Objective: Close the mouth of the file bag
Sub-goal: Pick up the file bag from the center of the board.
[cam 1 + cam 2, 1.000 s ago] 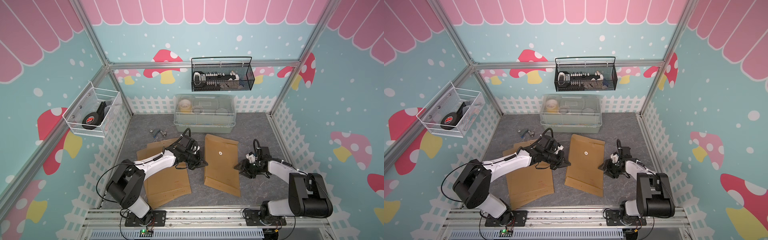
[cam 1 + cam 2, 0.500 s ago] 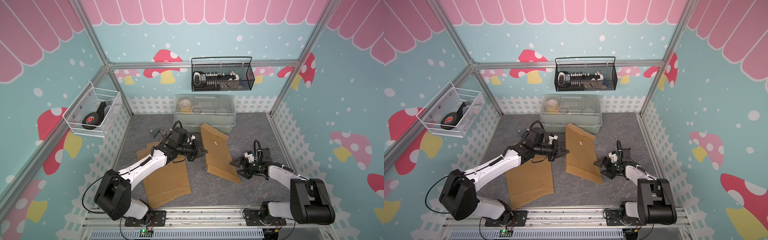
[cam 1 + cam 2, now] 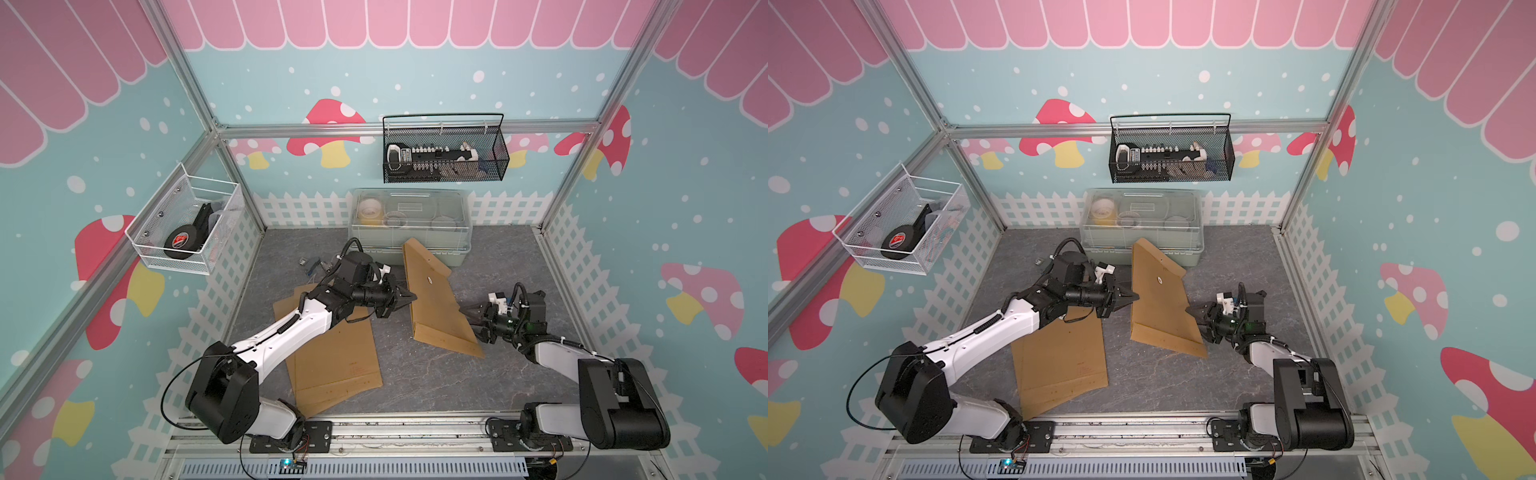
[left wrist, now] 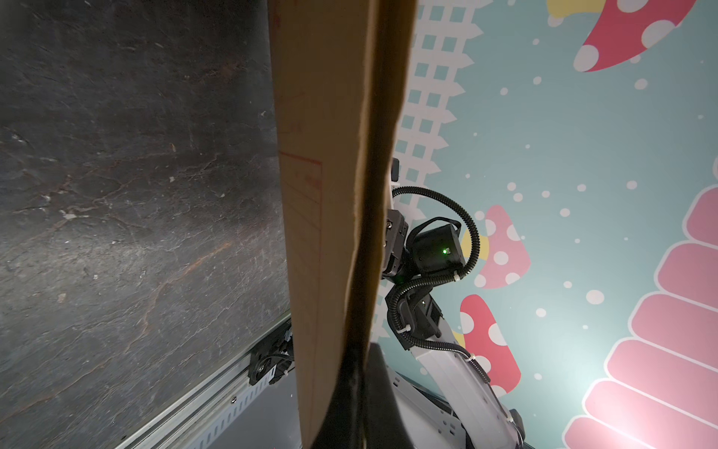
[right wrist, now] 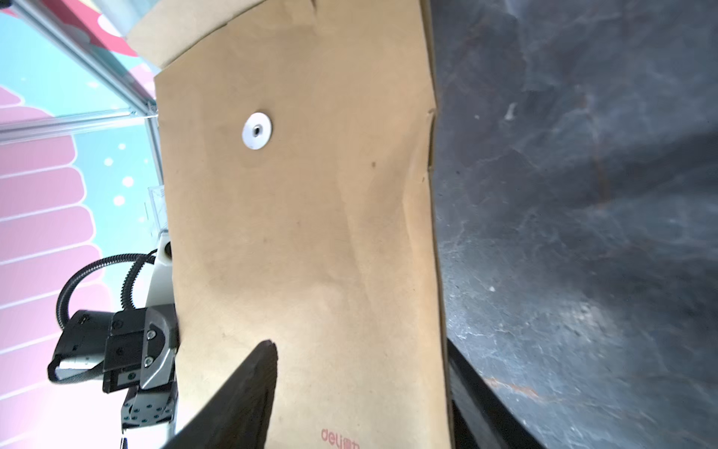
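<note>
Left gripper is clamping the bag's 9 o'clock edge, holding it tilted — right gripper's jaws are gaping at 3 o'clock; flap probably needing folding next

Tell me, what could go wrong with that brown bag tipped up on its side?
1. Only the left tool pinches the file bag, at one edge. The right tool stands open around the other edge, so the tilted bag might slip or flop down.
2. The flap is open right by the clear box and could catch on it.
3. A tight pinch may crease the paper.
</note>
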Available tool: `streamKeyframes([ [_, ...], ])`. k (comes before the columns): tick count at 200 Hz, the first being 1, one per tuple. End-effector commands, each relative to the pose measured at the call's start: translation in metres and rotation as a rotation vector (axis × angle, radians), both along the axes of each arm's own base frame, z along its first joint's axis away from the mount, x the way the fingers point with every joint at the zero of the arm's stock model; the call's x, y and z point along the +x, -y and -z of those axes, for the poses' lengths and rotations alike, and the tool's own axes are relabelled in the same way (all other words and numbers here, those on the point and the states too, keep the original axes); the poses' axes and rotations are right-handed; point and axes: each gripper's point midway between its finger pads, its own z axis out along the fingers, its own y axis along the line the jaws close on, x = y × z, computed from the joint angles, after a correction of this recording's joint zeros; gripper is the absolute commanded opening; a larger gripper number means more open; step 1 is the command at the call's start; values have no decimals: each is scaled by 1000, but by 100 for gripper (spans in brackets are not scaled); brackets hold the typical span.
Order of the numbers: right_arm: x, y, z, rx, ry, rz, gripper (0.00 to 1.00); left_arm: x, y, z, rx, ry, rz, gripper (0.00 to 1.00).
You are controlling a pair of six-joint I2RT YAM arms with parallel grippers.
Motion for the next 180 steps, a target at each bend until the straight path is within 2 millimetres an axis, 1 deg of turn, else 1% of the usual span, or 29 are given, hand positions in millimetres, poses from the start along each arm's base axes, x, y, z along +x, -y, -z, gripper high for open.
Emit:
streamKeyframes([
  [1,5,-7,-31,57,78,-26,53,-11,1,2,-19,-29,27,0],
  [28,5,-8,-29,54,81,-27,37,-12,-2,2,-21,-26,28,0],
  [41,4,-10,-34,50,98,-33,27,-14,-4,2,-21,-24,29,0],
  [54,3,-11,-41,47,121,-40,15,-13,-7,3,-21,-19,25,0],
  [66,2,-11,-51,47,150,-41,5,-13,-11,3,-20,-14,18,5],
  [73,2,-11,-57,44,163,-40,0,-13,-13,2,-20,-9,15,10],
  [100,1,-10,-76,60,182,-17,0,-9,-26,0,-24,9,-14,34],
  [121,3,-7,-90,85,182,25,0,-8,-39,5,-17,13,-50,49],
  [140,4,-5,-98,122,161,62,0,-9,-55,24,16,-8,-93,61],
  [162,8,0,-101,148,125,124,0,-13,-66,50,58,-40,-125,69],
  [180,7,3,-99,147,92,153,0,-13,-71,64,81,-47,-156,75],
])
